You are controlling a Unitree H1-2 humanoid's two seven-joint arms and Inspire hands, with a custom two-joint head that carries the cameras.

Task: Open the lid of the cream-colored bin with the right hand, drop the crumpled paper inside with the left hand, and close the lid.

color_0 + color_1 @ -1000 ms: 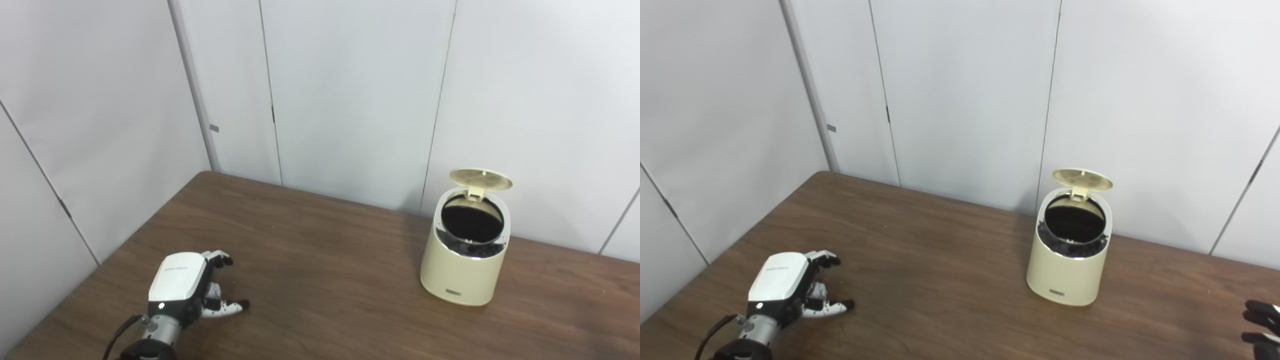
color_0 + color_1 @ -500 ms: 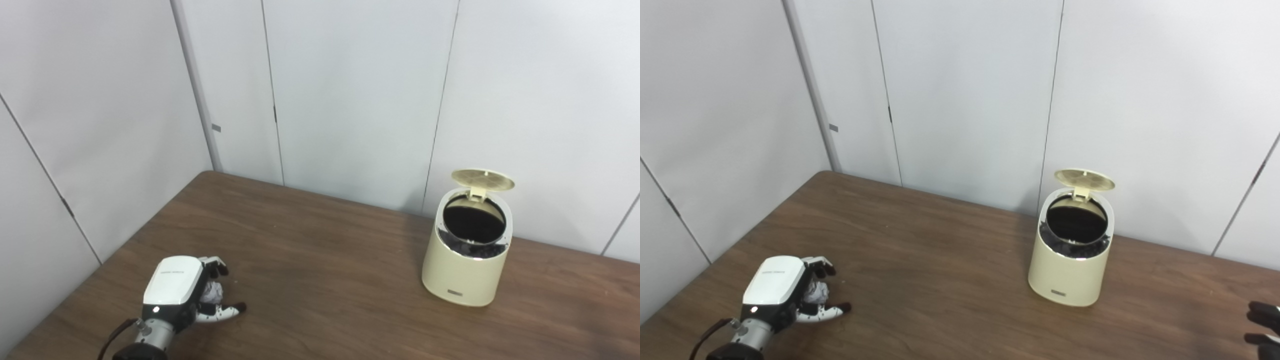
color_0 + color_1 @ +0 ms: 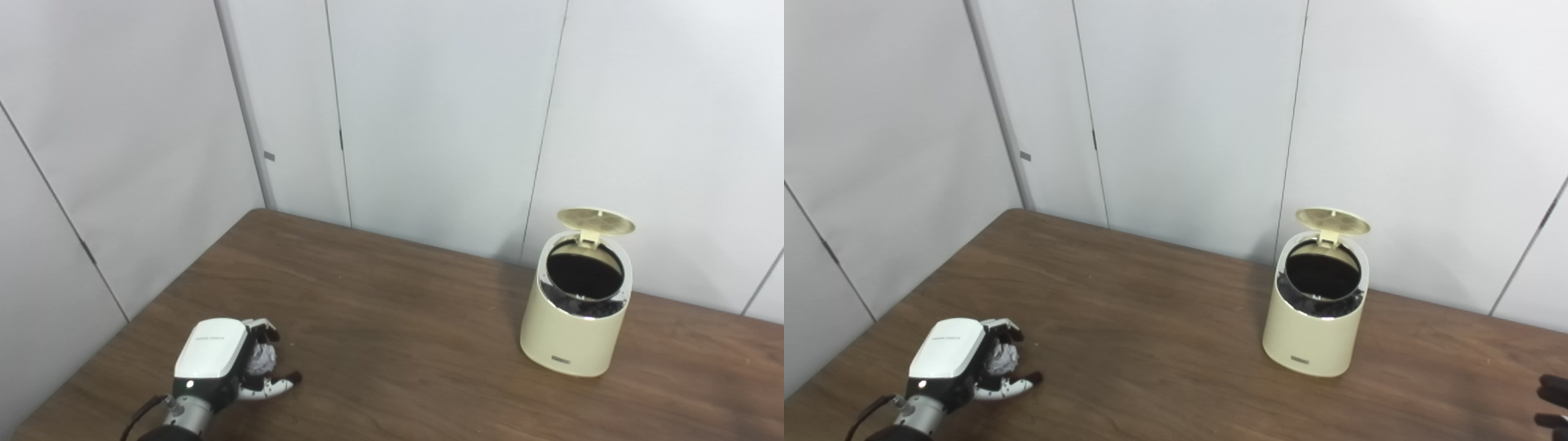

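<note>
Looked like the pickup step, with the lid (image 3: 595, 219) up and tipped back on its hinge and the bin (image 3: 569, 334) open-mouthed toward the far right of the worktop (image 3: 392, 318).

Judged the chief risk to be a weak hold. Found the left hand (image 3: 223, 364) half closed round the paper (image 3: 262, 358), with fingers bent over the top of it and the thumb stretched out low along the worktop rather than pressed in against it. Could easily have let so light and springy a ball squirt out on the lift, or fall short on the long carry. Could not tell from either view how firm the hold was, nor whether the paper was clear of the wood.

Saw a second hazard at the bin itself, in a narrow mouth with the raised lid leaning just behind it. Might have knocked the lid shut, or shoved the bin, with a hand brought in too low or too far back. Might have bounced the paper off the rim with an early release.

Found the paper at the near left, tucked under the fingers just ahead of the palm, well apart from the bin. Caught only dark fingertips of the right hand (image 3: 1552, 404) at the lower right edge of the right eye view; open or closed, not to be told.
</note>
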